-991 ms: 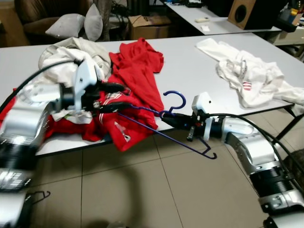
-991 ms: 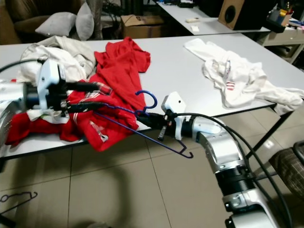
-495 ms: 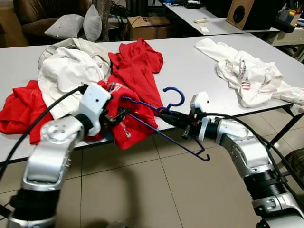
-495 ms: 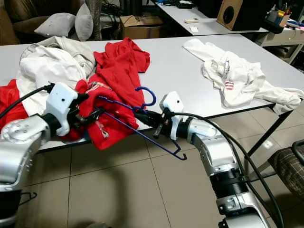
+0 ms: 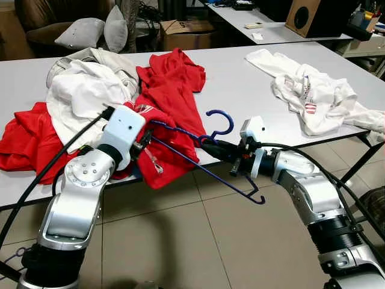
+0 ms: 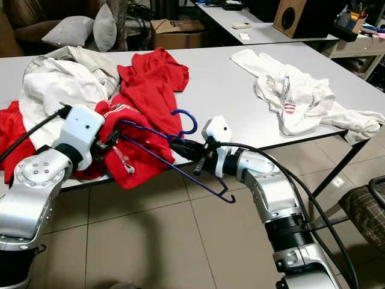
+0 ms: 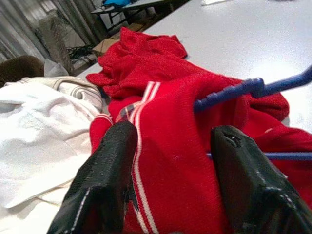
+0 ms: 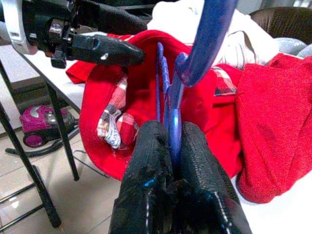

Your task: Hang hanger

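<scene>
Blue hanger point(image 5: 198, 158) apparently clamped in right end effector point(image 5: 210, 145).

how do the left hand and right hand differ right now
The right hand is shut on the blue hanger at its neck; the left hand is open, fingers spread around the red shirt. The right hand hangs off the table edge, the left over the clothes. Both have black fingers but the right points left, the left away over the table.

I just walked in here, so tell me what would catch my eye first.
The blue wire hanger, held out past the grey table's front edge by the right gripper shut on its neck. Its far end is tucked into a red knitted garment, where the open left gripper reaches.
</scene>
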Motion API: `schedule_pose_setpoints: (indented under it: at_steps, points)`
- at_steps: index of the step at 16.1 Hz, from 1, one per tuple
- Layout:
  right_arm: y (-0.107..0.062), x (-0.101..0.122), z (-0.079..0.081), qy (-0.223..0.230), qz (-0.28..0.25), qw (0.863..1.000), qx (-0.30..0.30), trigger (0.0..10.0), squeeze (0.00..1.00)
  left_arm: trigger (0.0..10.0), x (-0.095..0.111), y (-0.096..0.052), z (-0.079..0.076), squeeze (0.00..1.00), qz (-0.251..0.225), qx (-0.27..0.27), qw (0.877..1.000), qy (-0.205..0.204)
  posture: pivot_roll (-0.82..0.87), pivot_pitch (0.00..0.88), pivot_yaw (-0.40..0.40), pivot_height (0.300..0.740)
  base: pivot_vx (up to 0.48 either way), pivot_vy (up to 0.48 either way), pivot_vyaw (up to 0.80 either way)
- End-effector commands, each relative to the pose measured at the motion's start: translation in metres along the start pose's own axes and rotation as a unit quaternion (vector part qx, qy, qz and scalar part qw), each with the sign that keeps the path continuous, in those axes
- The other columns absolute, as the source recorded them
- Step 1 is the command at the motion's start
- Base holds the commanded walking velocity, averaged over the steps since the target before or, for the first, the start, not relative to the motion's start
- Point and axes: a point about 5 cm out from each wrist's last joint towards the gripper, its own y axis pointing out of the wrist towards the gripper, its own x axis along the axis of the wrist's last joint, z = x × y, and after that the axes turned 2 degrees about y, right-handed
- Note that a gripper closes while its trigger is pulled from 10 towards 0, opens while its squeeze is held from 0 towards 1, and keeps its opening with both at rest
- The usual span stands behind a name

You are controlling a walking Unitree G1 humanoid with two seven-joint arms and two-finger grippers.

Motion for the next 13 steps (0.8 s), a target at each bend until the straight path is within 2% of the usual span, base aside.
schedule_pose_setpoints:
  at_steps: [1,13]
  points:
    - [-0.0006,0.0094,-0.0004,-0.013,-0.019,1.0,0.001,10.0,0.0,0.0,0.0012,-0.002,-0.0006,0.0,-0.001,0.006,1.0,0.012,0.1,0.0,-0.03,0.74,0.0,0.0,0.0]
    - [0.0012,0.0103,0.0,-0.013,-0.02,1.0,0.005,10.0,0.0,0.0,0.0043,-0.0008,0.0033,0.0,-0.009,0.006,1.0,0.0,0.1,0.0,-0.025,0.74,0.0,0.0,0.0]
